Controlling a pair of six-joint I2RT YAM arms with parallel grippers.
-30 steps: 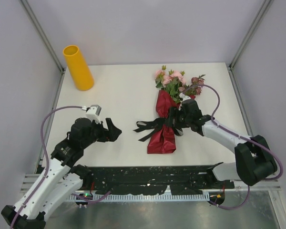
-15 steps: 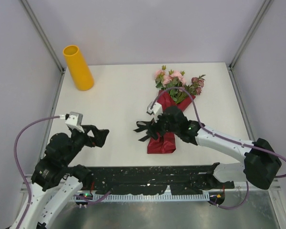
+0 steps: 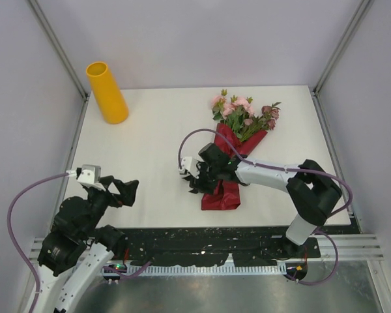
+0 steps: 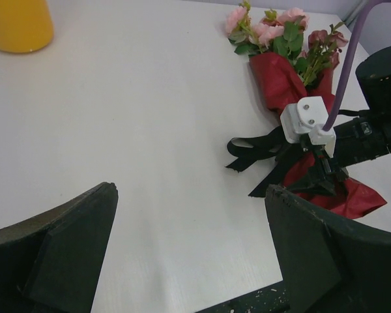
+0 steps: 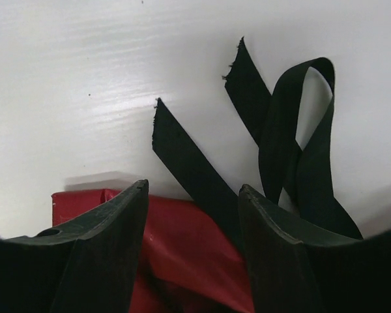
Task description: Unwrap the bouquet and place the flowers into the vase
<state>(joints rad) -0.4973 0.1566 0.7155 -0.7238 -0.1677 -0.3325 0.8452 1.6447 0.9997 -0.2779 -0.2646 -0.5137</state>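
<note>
Look first to the bouquet [image 3: 231, 145]: flat on the table [image 3: 143, 143], directly under and just ahead of the right gripper [image 5: 192, 189], long axis running from the paper foot near the arm bases out to the flower heads at the far end, tilted a little rightward. From the right wrist, see those jaws partly spread with nothing pinched, straddling the dark red wrapping paper [image 5: 182, 261], one tail of the black ribbon [image 5: 277, 156] leading into the gap, the loop just beyond the right-hand finger. Judge the ribbon the thing to pull, and the right arm by far the nearer. Not yet unwrapped: the flowers [image 3: 242, 116], pink roses and mauve blooms among green leaves, fanning out of the paper cone. Well off to the left of those jaws, find the left gripper [image 4: 190, 195] spread wide and empty, facing the bouquet. Farther out, beyond and left of the left jaws, spot the vase [image 3: 106, 91], upright, yellow-orange, well apart from the bouquet.
</note>
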